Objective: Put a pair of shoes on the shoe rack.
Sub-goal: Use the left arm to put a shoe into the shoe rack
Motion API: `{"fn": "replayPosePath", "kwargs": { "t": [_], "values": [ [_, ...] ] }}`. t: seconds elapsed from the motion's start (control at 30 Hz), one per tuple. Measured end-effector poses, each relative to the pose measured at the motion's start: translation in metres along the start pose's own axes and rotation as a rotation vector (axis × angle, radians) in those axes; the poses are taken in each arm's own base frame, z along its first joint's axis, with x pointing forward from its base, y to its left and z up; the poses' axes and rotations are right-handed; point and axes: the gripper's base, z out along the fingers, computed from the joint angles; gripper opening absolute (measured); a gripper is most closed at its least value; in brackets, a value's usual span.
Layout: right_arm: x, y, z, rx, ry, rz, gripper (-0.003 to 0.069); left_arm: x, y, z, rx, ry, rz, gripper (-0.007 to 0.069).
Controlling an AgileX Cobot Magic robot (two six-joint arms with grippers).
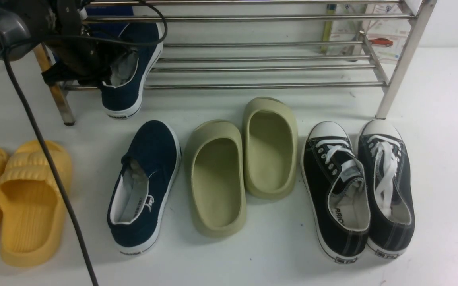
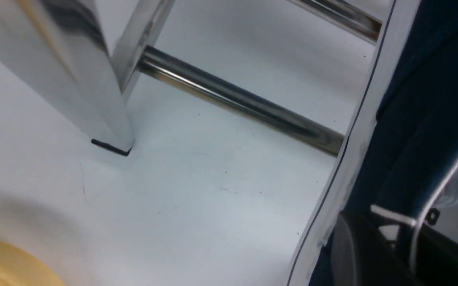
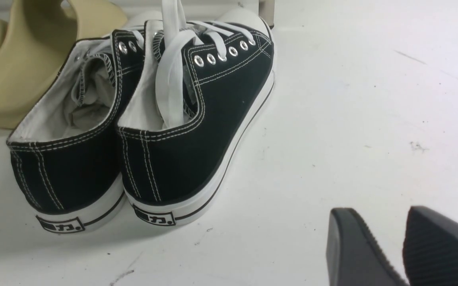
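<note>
My left gripper [image 1: 107, 67] is shut on the side wall of a navy slip-on shoe [image 1: 133, 59]. It holds the shoe at the left end of the metal shoe rack [image 1: 261, 85], tilted, with the toe over the lower rails and the heel hanging in front of the front rail. In the left wrist view the left gripper [image 2: 392, 226] has one finger outside the shoe [image 2: 424, 99] and one inside. The matching navy shoe [image 1: 145, 186] lies on the floor. My right gripper [image 3: 388, 222] is open and empty above the floor, in front and to the right of the black sneakers [image 3: 197, 119].
On the floor in front of the rack stand a pair of olive slippers [image 1: 245, 163], a pair of black lace-up sneakers [image 1: 356, 186] and, at the far left, yellow slippers [image 1: 26, 202]. The rack's left leg [image 2: 74, 71] and lower rail [image 2: 233, 99] are close to the held shoe.
</note>
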Motion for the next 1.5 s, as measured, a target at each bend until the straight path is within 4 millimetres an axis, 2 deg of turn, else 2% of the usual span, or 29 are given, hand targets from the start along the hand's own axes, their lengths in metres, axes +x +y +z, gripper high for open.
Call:
{"fn": "replayPosePath", "kwargs": {
  "t": [0.13,0.2,0.23,0.3,0.33,0.4,0.47,0.6,0.63,0.67,0.7,0.73,0.97,1.43,1.5],
  "values": [
    [0.000,0.000,0.000,0.000,0.000,0.000,0.0237,-0.005,-0.003,-0.014,0.022,-0.031,0.011,0.0250],
    [0.000,0.000,0.000,0.000,0.000,0.000,0.0237,-0.007,-0.004,-0.021,0.027,-0.037,0.022,0.0295],
    [0.000,0.000,0.000,0.000,0.000,0.000,0.0237,-0.008,-0.005,-0.031,0.034,-0.033,0.036,0.0360],
    [0.000,0.000,0.000,0.000,0.000,0.000,0.0238,-0.008,-0.006,-0.041,0.040,-0.020,0.055,0.0399],
    [0.000,0.000,0.000,0.000,0.000,0.000,0.0239,-0.005,-0.006,-0.054,0.045,0.015,0.088,0.0433],
    [0.000,0.000,0.000,0.000,0.000,0.000,0.0239,-0.001,-0.006,-0.063,0.059,0.034,0.110,0.0436],
    [0.000,0.000,0.000,0.000,0.000,0.000,0.0239,0.009,-0.004,-0.066,0.072,0.073,0.139,0.0408],
    [0.000,0.000,0.000,0.000,0.000,0.000,0.0239,0.036,0.005,-0.049,0.098,0.154,0.142,0.0186],
    [0.000,0.000,0.000,0.000,0.000,0.000,0.0239,0.043,0.008,-0.042,0.095,0.169,0.137,0.0101],
    [0.000,0.000,0.000,0.000,0.000,0.000,0.0239,0.044,0.009,-0.041,0.094,0.170,0.136,0.0086],
    [0.000,0.000,0.000,0.000,0.000,0.000,0.0239,0.048,0.011,-0.035,0.091,0.177,0.133,0.0019],
    [0.000,0.000,0.000,0.000,0.000,0.000,0.0239,0.050,0.013,-0.028,0.090,0.173,0.131,-0.0014],
    [0.000,0.000,0.000,0.000,0.000,0.000,0.0239,0.050,0.013,-0.014,0.100,0.144,0.118,-0.0014],
    [0.000,0.000,0.000,0.000,0.000,0.000,0.0239,0.040,0.008,-0.014,0.138,0.046,0.083,-0.0013],
    [0.000,0.000,0.000,0.000,0.000,0.000,0.0239,0.039,0.007,-0.014,0.140,0.041,0.083,0.0014]
  ]
}}
